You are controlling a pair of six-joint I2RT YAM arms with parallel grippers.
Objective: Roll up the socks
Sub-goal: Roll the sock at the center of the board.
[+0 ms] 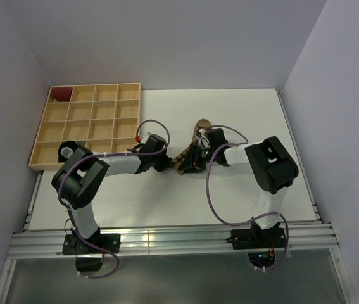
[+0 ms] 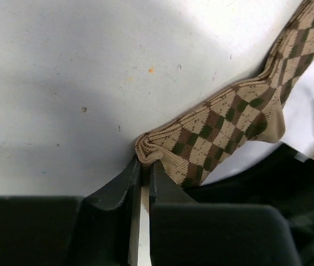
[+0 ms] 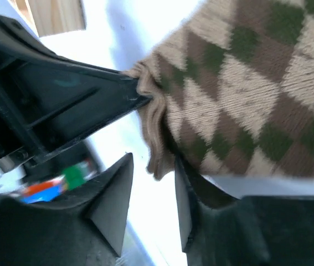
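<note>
Of the socks, only the tan one with brown argyle diamonds (image 1: 198, 129) shows, lying stretched on the white table between the two arms. My left gripper (image 2: 145, 162) is shut on a bunched edge at one end of this sock (image 2: 223, 124), the fabric pinched between its tips. My right gripper (image 3: 153, 166) is open right beside that same end, and a loose fold of the sock (image 3: 240, 88) hangs between its spread fingers without being pinched. From above, the left gripper (image 1: 174, 166) and right gripper (image 1: 195, 158) meet at the sock's near end.
A wooden compartment tray (image 1: 87, 126) stands at the back left, with a small dark red bundle (image 1: 61, 94) in its far-left corner cell. White walls close the table in on three sides. The right arm's cable (image 1: 212, 190) loops over the table.
</note>
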